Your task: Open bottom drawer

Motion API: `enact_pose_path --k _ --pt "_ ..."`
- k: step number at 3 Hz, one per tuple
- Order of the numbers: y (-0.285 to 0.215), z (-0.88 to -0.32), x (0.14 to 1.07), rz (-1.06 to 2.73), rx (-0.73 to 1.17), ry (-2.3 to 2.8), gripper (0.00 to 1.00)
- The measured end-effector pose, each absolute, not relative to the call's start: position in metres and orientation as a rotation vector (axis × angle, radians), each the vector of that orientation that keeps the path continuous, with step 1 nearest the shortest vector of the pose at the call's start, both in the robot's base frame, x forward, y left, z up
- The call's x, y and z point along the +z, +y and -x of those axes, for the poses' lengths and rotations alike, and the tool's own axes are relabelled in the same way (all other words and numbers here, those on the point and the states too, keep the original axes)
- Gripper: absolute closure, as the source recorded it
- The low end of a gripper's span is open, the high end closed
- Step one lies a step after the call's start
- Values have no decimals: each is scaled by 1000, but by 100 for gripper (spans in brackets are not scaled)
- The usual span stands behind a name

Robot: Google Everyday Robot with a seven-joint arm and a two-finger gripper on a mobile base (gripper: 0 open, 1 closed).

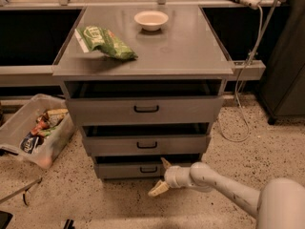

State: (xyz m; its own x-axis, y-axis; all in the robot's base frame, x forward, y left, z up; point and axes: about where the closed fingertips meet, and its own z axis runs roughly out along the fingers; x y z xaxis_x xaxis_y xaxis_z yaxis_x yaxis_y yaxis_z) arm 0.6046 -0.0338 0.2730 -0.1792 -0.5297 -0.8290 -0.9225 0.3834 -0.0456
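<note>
The bottom drawer (124,170) is the lowest and narrowest of three grey fronts in the metal cabinet, with a small black loop handle (148,169) at its centre. It stands out slightly, with a dark gap above it. My gripper (161,177) is low, just right of and below that handle, on the end of my white arm (224,187), which comes in from the lower right. Its two tan fingers are spread apart. The upper fingertip (165,163) lies against the drawer front near the handle. The lower fingertip (156,191) is over the floor. It holds nothing.
A green snack bag (105,42) and a white bowl (151,19) sit on the cabinet top (190,46). A clear bin of packets (33,130) lies on the speckled floor at left. A cable (243,113) hangs at right beside a dark cabinet (286,80).
</note>
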Motion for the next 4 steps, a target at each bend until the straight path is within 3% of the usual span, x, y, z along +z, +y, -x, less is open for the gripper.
enact_pose_path --k 4 --pt "-75 -660 207 1170 584 2010 0"
